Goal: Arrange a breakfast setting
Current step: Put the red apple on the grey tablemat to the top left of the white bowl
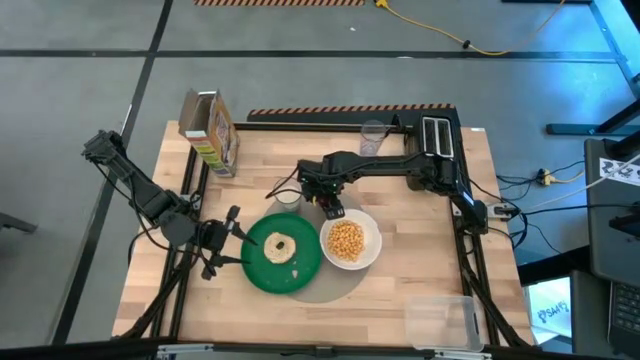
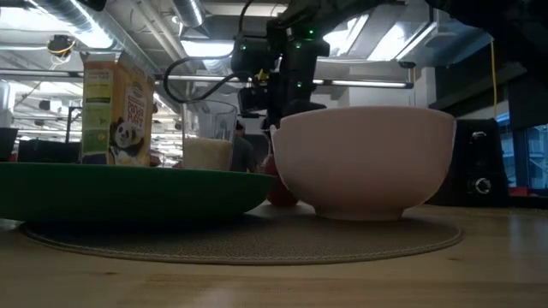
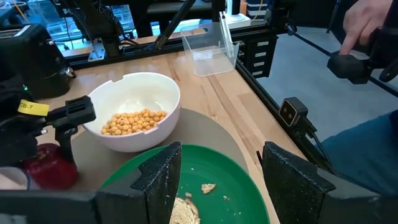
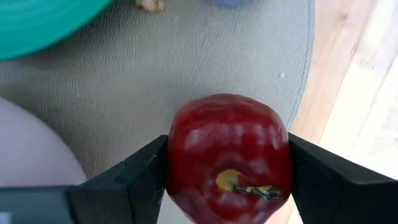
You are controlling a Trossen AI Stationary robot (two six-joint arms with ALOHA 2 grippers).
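A round green plate [image 1: 283,262] with a pale bagel [image 1: 280,248] and a white bowl [image 1: 350,241] of cereal sit on the round grey mat [image 1: 325,285]. A small milk glass [image 1: 288,197] stands just beyond the plate. My right gripper [image 1: 333,208] is shut on the red apple [image 4: 227,155] at the mat's far edge, between the glass and the bowl. My left gripper [image 1: 225,245] is open over the plate's left rim [image 3: 217,180], its fingers apart above the plate and touching nothing. The spoon does not show. My right gripper pinches the apple's two opposite sides [image 4: 177,158] between its two fingers [image 4: 137,180]. The fingers come from above, pointing down, and the stem end [image 4: 239,183] faces up toward the wrist. In the low view the apple's underside [image 2: 278,198] sits at mat level behind the bowl.
A cereal box [image 1: 210,130] stands at the far left, with an empty glass [image 1: 373,135] and a toaster [image 1: 437,135] at the far edge. A clear container [image 1: 440,320] is at the near right corner. A person's hand [image 3: 360,25] shows beyond the table.
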